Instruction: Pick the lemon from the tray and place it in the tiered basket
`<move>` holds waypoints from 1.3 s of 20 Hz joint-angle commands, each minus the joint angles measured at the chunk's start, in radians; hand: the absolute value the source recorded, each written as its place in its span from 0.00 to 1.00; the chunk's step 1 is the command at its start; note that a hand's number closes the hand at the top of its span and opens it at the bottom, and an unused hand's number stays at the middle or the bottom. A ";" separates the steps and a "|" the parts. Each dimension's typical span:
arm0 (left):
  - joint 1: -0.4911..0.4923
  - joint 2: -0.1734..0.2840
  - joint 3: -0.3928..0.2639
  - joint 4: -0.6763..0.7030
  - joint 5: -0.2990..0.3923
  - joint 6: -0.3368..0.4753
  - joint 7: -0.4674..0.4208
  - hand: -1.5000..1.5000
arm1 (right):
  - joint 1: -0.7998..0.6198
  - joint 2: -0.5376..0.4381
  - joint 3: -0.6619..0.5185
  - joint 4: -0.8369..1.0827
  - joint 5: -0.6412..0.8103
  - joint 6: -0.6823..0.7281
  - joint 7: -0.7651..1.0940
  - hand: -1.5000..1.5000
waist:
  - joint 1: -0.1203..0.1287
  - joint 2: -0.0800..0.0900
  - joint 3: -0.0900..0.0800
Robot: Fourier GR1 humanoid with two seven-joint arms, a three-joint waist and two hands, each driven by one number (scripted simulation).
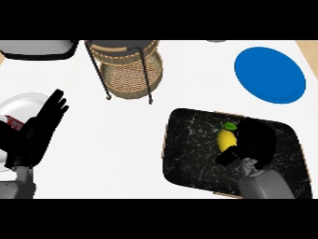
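Note:
A yellow lemon [225,139] with a green leaf lies on the black tray [192,149] at the lower right. My right hand [255,140] rests on the tray just to the lemon's right, its fingers curled round the fruit's right side and its thumb below it. The tiered basket [130,74], woven wicker in a black wire frame, stands at the top centre, well away from the tray. My left hand [34,128] stays open at the left, fingers up, over a white plate.
A white plate [10,109] with something red on it sits at the left edge under my left hand. A blue plate [270,74] lies at the upper right. A grey and white appliance [34,47] stands at the top left.

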 commanded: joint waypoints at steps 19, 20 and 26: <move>-0.031 -0.030 0.001 0.013 -0.035 0.002 0.019 0.50 | -0.475 -0.192 -0.289 0.110 -0.653 -0.080 -0.938 1.00 | 0.000 0.013 0.009; 0.007 0.003 0.018 -0.051 -0.014 -0.024 0.037 0.50 | -0.529 -0.202 -0.302 0.093 -0.676 -0.022 -0.877 1.00 | 0.003 0.011 0.008; -0.018 0.015 0.057 -0.037 0.002 -0.049 0.056 0.50 | -0.695 -0.092 -0.218 0.099 -0.638 0.017 -0.697 1.00 | 0.007 0.011 0.008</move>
